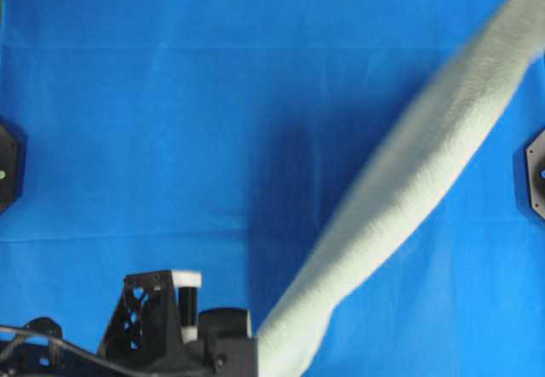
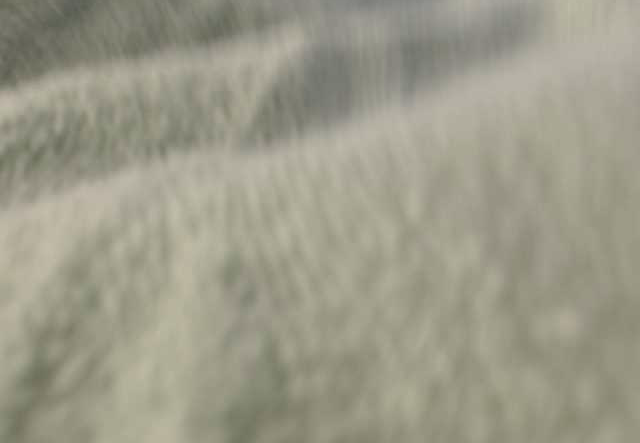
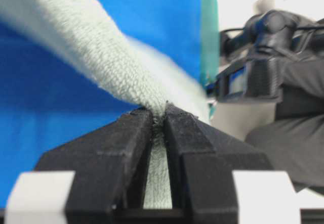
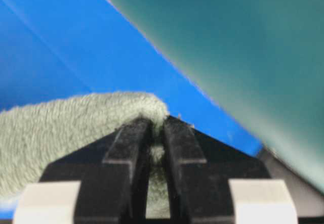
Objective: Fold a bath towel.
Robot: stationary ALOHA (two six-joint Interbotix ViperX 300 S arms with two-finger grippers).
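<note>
**Towel strung between both arms above the blue counter**

The bath towel hangs as a bunched band from lower centre to the upper right corner, likely held up to spread it before folding. The left end effector pinches one end; the right end effector clamps the other, out of the overhead view.

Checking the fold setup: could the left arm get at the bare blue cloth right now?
Probably not freely: the left gripper has its jaws shut on the towel, stretched toward the right gripper, which also grips it. The blue cloth itself lies open.
</note>
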